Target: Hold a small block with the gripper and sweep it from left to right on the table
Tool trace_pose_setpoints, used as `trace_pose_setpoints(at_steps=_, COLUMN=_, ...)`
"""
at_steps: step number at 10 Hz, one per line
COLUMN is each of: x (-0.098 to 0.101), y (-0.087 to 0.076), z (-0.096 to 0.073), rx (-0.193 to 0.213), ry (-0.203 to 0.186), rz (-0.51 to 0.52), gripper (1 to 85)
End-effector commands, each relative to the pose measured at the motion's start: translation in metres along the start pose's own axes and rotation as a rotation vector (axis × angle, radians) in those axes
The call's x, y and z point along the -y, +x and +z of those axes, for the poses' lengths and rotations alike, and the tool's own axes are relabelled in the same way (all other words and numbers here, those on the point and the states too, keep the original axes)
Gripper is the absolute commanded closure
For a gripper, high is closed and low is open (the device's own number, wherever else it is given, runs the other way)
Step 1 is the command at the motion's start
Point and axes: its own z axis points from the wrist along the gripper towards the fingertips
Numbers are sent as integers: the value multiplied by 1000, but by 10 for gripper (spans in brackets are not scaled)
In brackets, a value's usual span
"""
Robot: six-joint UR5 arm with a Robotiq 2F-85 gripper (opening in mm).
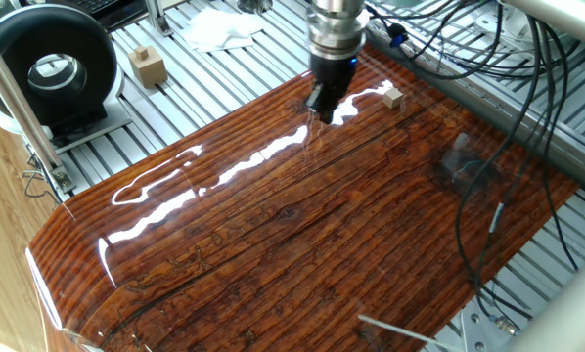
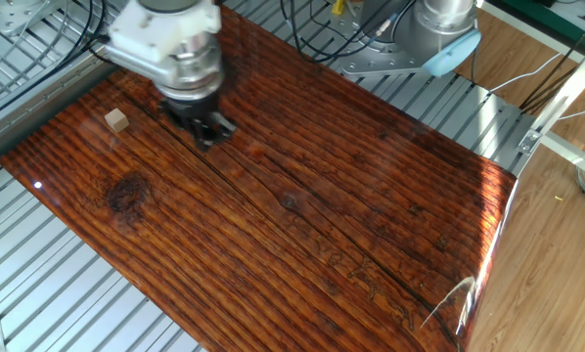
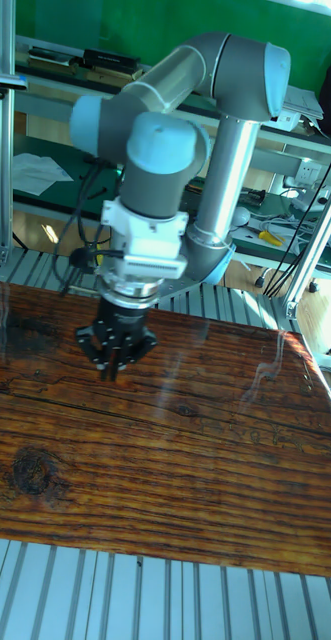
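Observation:
The small block [image 1: 393, 97] [image 2: 116, 119] is a tiny pale beige cube lying alone on the glossy reddish-brown table [image 1: 302, 235] [image 2: 322, 215] [image 3: 185, 450] near its far edge. My gripper [image 1: 322, 110] [image 2: 206, 137] [image 3: 113, 368] points straight down well above the board, a short way from the block and not touching it. Its black fingers are slightly open with nothing between them. The tall fixed view does not show the block.
A larger tan wooden block [image 1: 149, 66] sits on the ribbed aluminium frame beside a black round device [image 1: 50, 70] and a white cloth [image 1: 219, 27]. Black cables [image 1: 469, 147] hang over the table's right part. The arm's base [image 2: 439, 29] stands beyond the far edge.

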Motion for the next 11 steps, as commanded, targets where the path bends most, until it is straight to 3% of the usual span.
trace_pose_setpoints(at_steps=1, x=72, y=9, z=19, rx=2, ry=43, rz=-90, gripper=637)
trace_pose_setpoints(at_steps=3, x=114, y=10, z=25, rx=-2, ry=69, rz=-175, gripper=613)
trace_pose_setpoints(at_steps=4, x=136, y=6, z=29, rx=15, ry=84, rz=-224, gripper=600)
trace_pose_setpoints(at_steps=5, x=143, y=4, z=32, rx=33, ry=68, rz=-267, gripper=533)
trace_pose_setpoints(at_steps=7, x=138, y=1, z=33, rx=46, ry=47, rz=-278, gripper=403)
trace_pose_setpoints(at_steps=9, x=135, y=6, z=33, rx=30, ry=32, rz=-196, gripper=393)
trace_pose_setpoints(at_steps=11, x=135, y=5, z=33, rx=37, ry=28, rz=-17, gripper=427)
